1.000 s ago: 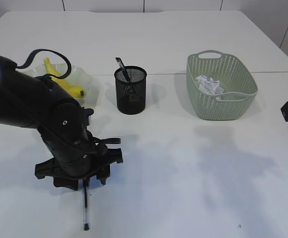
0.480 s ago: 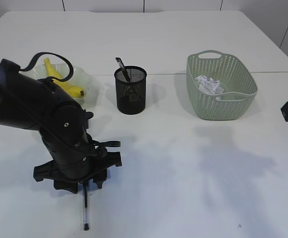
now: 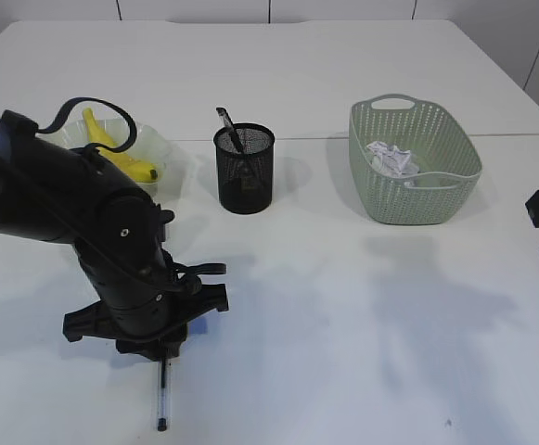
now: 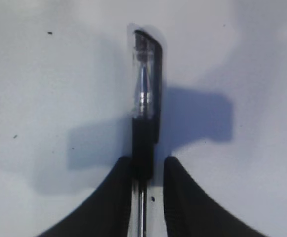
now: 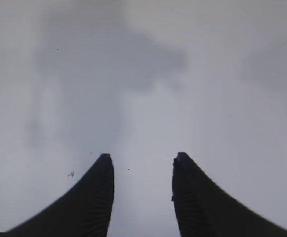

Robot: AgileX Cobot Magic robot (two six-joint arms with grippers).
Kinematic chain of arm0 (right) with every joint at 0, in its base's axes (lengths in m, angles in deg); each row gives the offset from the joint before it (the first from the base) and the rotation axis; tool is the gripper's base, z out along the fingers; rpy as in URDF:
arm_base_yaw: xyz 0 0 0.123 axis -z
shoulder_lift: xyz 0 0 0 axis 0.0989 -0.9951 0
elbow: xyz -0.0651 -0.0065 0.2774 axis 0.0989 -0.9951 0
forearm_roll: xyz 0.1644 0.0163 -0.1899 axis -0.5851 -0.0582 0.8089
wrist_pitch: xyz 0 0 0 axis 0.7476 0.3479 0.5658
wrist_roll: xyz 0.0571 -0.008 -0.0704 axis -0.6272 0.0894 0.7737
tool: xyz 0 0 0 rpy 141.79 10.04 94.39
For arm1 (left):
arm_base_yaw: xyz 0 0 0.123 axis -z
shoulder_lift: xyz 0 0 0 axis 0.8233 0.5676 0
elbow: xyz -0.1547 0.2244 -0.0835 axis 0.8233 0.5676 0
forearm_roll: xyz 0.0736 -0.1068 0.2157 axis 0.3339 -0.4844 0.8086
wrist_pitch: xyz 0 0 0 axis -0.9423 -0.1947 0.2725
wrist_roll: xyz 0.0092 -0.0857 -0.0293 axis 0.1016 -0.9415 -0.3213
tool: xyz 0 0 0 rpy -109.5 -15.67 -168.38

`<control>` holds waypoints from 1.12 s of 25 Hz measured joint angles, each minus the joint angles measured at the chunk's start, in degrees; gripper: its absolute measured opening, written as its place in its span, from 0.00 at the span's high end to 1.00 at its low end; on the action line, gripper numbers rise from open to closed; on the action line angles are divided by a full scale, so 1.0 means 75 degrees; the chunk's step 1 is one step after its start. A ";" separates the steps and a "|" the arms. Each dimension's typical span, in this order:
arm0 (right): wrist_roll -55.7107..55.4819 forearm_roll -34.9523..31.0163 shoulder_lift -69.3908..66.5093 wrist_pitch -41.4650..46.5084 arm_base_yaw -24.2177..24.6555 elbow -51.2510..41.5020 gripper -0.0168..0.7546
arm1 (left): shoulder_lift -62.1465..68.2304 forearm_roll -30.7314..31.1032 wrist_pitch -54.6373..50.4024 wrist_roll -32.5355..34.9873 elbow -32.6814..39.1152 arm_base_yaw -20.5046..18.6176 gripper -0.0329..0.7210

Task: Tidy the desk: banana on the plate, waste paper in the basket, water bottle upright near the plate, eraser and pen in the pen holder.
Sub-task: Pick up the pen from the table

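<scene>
1. At the far left, behind the left arm, the clear plate (image 3: 162, 144) holds the yellow banana (image 3: 125, 159), partly hidden by the arm's cable.
2. The left gripper (image 3: 162, 350) is down at the white table (image 3: 343, 324) at front left. In the left wrist view its two dark fingers (image 4: 114, 197) stand on either side of the pen (image 4: 144, 128), still closing on the black grip section, with the clear capped end sticking out ahead of the fingertips.
3. In the exterior view the other end of that pen (image 3: 161, 399) lies on the table, pointing toward the front edge.
4. Right of the plate and a little nearer the middle stands the black mesh pen holder (image 3: 244, 169), upright, with a dark pen-like stick (image 3: 229, 128) leaning out of it to the left.
5. Farther right sits the pale green basket (image 3: 417, 199), with crumpled white waste paper (image 3: 391, 158) inside it.
6. At the right edge the right gripper (image 5: 141, 163) hangs over bare table; its fingers stand apart with nothing between them.
</scene>
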 joint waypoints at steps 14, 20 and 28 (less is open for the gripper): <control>0.0000 0.0000 0.0000 0.0000 0.0000 0.0000 0.58 | -0.0050 0.0000 0.0350 0.0013 0.0000 0.0000 0.92; -0.0011 0.0000 0.0000 0.0000 0.0000 0.0000 0.58 | -0.0526 0.0386 0.0630 0.0216 -0.0095 0.0000 0.92; -0.0011 0.0000 0.0000 0.0000 0.0000 0.0000 0.58 | -0.0845 0.1519 0.1134 0.0343 -0.0633 0.0017 0.92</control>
